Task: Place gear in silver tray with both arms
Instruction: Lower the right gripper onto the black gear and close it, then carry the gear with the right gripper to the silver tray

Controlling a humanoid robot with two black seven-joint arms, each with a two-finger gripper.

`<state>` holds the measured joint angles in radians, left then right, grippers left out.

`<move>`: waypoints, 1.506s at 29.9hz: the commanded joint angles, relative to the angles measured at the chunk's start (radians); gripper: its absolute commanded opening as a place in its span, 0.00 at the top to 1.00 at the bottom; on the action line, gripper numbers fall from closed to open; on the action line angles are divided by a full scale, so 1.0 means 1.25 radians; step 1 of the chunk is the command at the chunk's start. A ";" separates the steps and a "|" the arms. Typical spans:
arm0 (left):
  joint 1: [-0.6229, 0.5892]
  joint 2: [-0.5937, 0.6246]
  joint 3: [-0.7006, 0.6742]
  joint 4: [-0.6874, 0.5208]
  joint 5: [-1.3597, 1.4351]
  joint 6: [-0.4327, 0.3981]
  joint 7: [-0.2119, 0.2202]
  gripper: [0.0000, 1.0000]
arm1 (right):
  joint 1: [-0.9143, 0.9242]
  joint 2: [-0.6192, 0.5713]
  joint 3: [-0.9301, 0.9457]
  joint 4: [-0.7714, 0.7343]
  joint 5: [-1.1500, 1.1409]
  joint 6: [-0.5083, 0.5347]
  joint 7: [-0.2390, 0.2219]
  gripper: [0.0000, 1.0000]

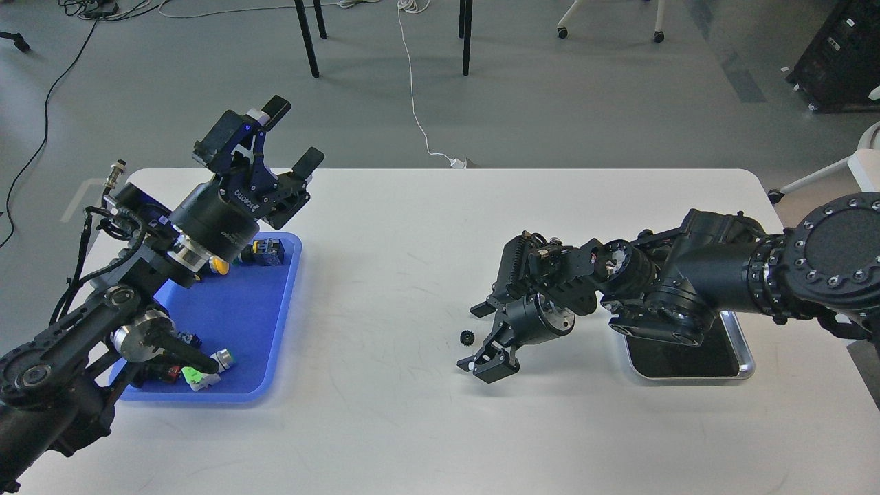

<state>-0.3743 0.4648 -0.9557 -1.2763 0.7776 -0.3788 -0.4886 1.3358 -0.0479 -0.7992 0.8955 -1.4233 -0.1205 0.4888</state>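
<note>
Head view hidden: our right arm covers most of the silver tray; blue tray parts too small to name.
Gear: tiny, black, toothed, lying on the white table, apart from the tray.
Tray: shiny rim, dark reflective bottom, rounded corners.
Right gripper: fingers spread wide, gear just beside them, nothing held.
Left gripper: raised above the blue tray, wide, empty.

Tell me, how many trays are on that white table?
2: a blue plastic tray at the left, and a shiny silver metal tray at the right, partly hidden under the right arm.
</note>
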 commanded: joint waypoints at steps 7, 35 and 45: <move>-0.001 -0.004 0.000 0.000 0.000 0.000 0.000 0.02 | -0.012 0.009 0.002 -0.014 0.007 -0.027 0.000 0.25; -0.002 -0.004 0.000 0.000 0.000 0.000 0.000 0.02 | -0.028 0.009 -0.002 -0.034 0.007 -0.032 0.000 0.74; -0.004 -0.004 0.000 0.000 -0.001 0.000 0.000 0.02 | -0.013 -0.011 0.002 -0.033 0.008 -0.034 0.000 0.82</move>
<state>-0.3790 0.4602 -0.9556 -1.2763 0.7770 -0.3788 -0.4887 1.3102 -0.0559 -0.8032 0.8536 -1.4151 -0.1567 0.4889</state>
